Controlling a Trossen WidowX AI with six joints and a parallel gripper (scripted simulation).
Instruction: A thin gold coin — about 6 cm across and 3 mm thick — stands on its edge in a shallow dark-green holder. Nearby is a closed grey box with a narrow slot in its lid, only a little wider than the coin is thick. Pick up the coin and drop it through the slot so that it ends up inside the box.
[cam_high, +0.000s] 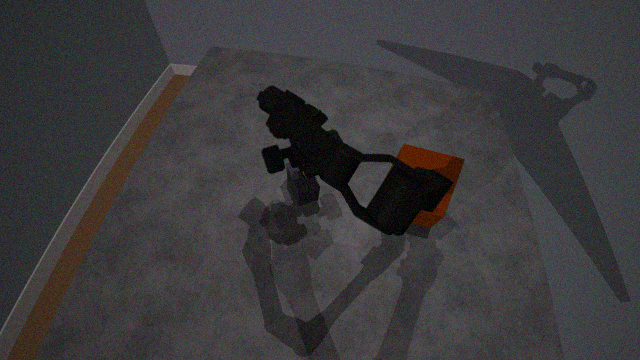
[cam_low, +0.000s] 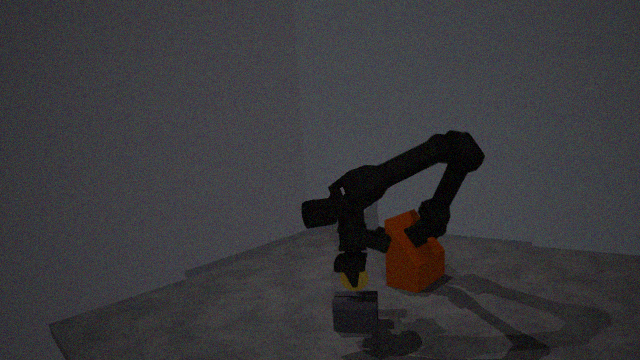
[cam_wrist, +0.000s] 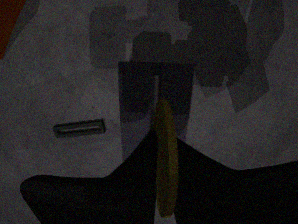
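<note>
Coin (cam_wrist: 166, 163) transport is the step you are in now, as I judge it: the picking seems done and the dropping is not yet done.

On the left of the wrist view you see the small dark holder (cam_wrist: 80, 127), lying flat on the mottled grey tabletop and without the coin. It looks like a short, low bar.

In the middle, the gripper (cam_wrist: 166, 212) pinches the coin by its flat faces. You see the coin from its edge, as a thin dull-gold strip, hard and smooth. It points toward the grey box (cam_wrist: 156, 86) under it. In the exterior view the coin (cam_low: 354, 280) hangs as a round yellow disc below the gripper (cam_low: 353, 274), just above the box (cam_low: 355, 311) and not touching it. The box is a plain matte cube. The slot is a thin pale line in the wrist view.

Next, I think you must line the coin's edge with the slot, go down slowly, then let go.

To the right stands the orange block (cam_low: 412, 260) under the arm, with sharp angular faces.
</note>
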